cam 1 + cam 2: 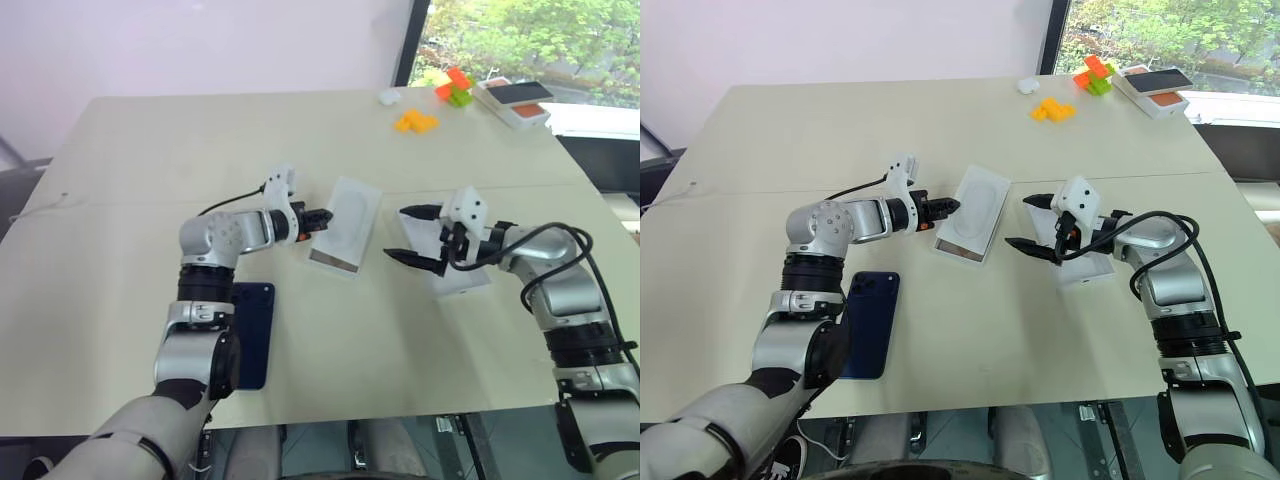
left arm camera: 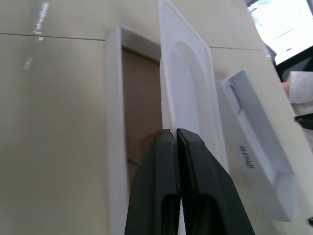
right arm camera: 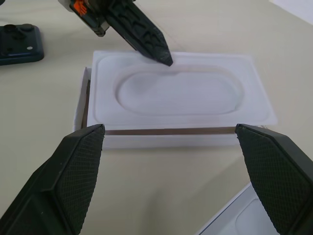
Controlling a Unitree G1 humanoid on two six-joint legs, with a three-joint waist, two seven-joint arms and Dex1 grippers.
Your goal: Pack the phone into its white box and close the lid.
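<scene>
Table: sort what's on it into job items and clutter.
Job:
- white box, its inner tray pinched by the shut left claw
- lid, beneath the open right claw
- phone, lying near the table's front edge

Clutter:
- orange and green blocks
- orange pieces
- orange-and-white box

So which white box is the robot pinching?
The middle box with the oval dent: the left gripper is shut on its edge. The lid lies apart, by the open right gripper.
</scene>
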